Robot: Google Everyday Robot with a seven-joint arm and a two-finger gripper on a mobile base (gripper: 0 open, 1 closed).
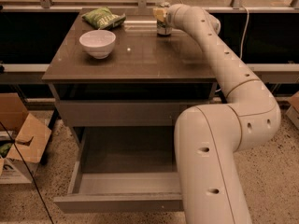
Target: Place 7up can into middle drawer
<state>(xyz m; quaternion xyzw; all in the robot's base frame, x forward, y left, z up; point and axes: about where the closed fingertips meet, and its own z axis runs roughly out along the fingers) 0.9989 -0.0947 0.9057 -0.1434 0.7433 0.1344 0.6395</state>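
Observation:
The 7up can [163, 28] stands upright at the far middle of the brown tabletop [140, 55]; its lower, green and silver part and its silver top show. My gripper [160, 14] is right at the can's upper part, coming from the right, and partly covers it. The arm stretches from the lower right across the table's right side. The middle drawer [117, 202] is pulled out wide below the tabletop, grey, and its tray holds nothing that I can see. The arm's big lower link hides the drawer's right part.
A white bowl [97, 42] stands at the table's left. A green snack bag [103, 17] lies at the far left corner. A shut grey drawer front [121, 113] is above the open one. Cardboard boxes [21, 143] stand on the floor at the left.

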